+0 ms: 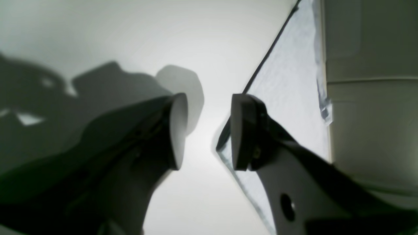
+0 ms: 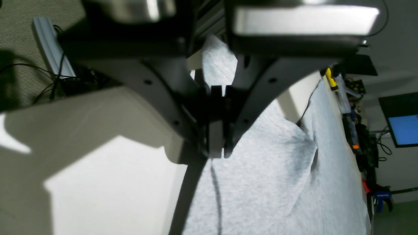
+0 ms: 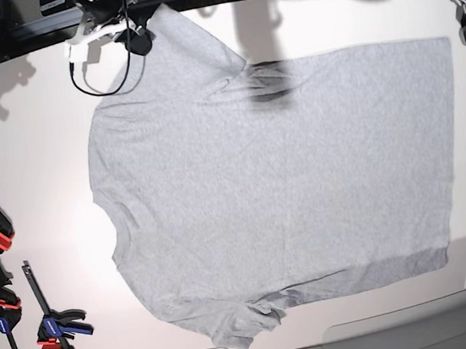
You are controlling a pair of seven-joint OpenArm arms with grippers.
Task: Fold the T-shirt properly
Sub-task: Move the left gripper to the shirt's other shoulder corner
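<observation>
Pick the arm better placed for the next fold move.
Right, probably. The right gripper is shut on the T-shirt, at a sleeve. The left gripper is open and empty beside the shirt's edge.

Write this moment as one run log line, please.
T-shirt: spread flat on white table, plain side up, unfolded | left gripper: open, empty, beside shirt edge | right gripper: shut on shirt fabric

Bright overhead light, hard shadows on the white table (image 3: pixel 42 147); the left wrist view is blurred.
</observation>
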